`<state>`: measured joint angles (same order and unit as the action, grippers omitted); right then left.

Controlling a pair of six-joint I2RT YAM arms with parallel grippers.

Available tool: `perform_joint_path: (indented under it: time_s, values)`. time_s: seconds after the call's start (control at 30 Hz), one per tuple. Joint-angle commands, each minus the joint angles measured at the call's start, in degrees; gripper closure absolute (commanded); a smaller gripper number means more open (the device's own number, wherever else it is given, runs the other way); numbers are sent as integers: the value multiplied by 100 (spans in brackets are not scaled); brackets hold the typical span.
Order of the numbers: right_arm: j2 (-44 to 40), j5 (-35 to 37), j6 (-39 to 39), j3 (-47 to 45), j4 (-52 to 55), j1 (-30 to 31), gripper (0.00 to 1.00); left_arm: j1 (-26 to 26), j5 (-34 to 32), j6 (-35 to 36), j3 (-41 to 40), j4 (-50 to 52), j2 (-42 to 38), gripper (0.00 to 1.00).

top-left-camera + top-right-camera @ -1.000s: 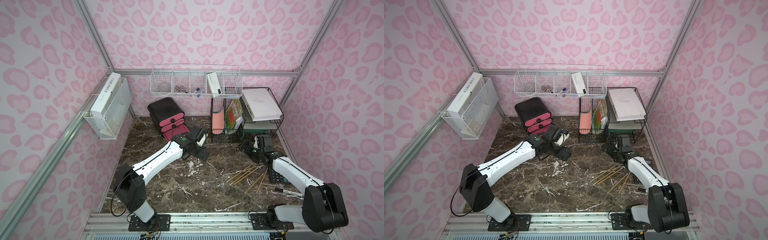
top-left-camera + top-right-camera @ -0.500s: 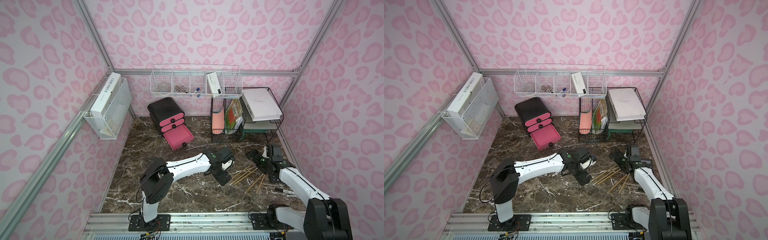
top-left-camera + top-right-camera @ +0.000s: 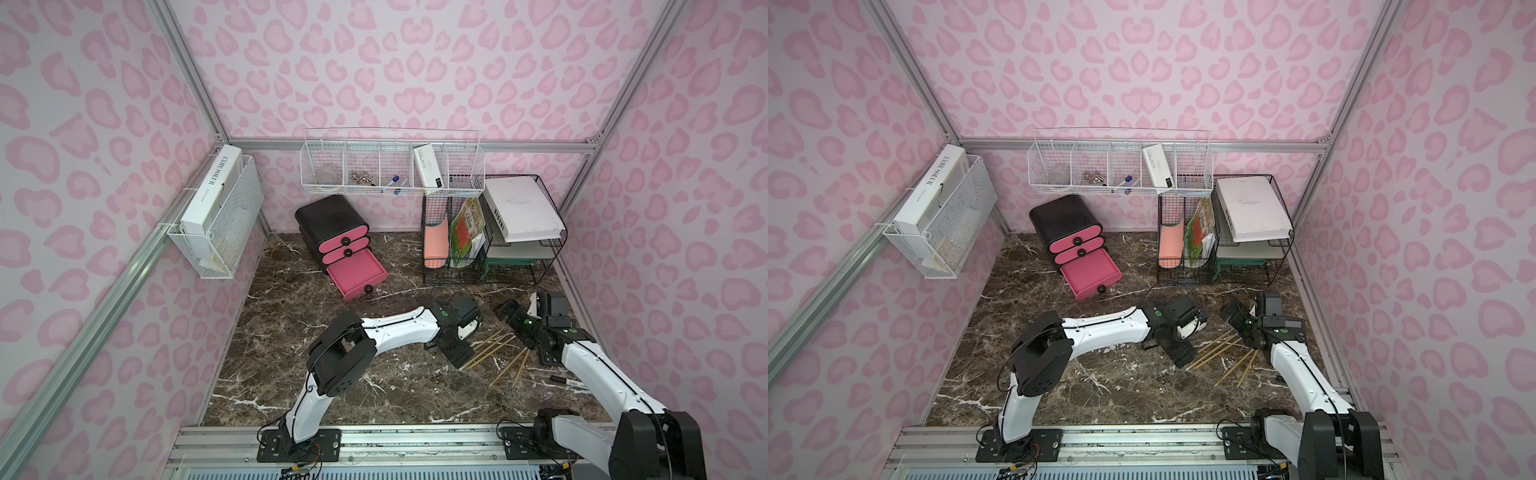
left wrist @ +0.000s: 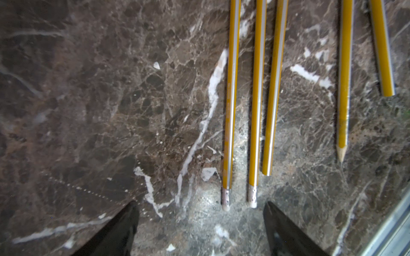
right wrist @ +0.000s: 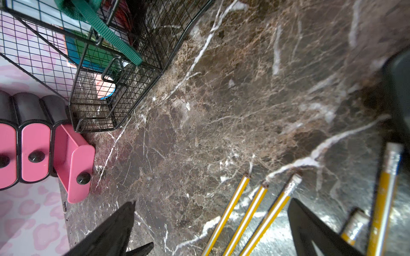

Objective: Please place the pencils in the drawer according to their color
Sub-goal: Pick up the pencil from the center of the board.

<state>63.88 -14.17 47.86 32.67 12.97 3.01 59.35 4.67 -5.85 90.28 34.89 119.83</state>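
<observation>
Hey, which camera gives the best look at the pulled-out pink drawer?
A top view: in both top views the open drawer is seen from above, inside and knob visible. The right wrist view shows it sideways, just front panel and one wall. The left wrist view misses it, showing only pencils.

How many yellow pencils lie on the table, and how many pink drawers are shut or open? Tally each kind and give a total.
Yellow pencils: 5
Shut pink drawers: 2
Open pink drawer: 1
Total: 8
</observation>
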Motion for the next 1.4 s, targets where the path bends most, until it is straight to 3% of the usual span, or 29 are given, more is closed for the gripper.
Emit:
perform_joint_path:
  time_s: [0.0, 0.9, 1.37]
  values:
    - [-24, -41, 13, -23, -4, -2, 1, 11, -51, 57, 17, -40, 70, 16]
    - [-67, -137, -48, -126, -84, -149, 1, 154, -203, 216, -105, 18, 362, 51]
    - [-33, -250, -75, -124, -145, -265, 1, 209, -190, 217, -495, 132, 127, 55]
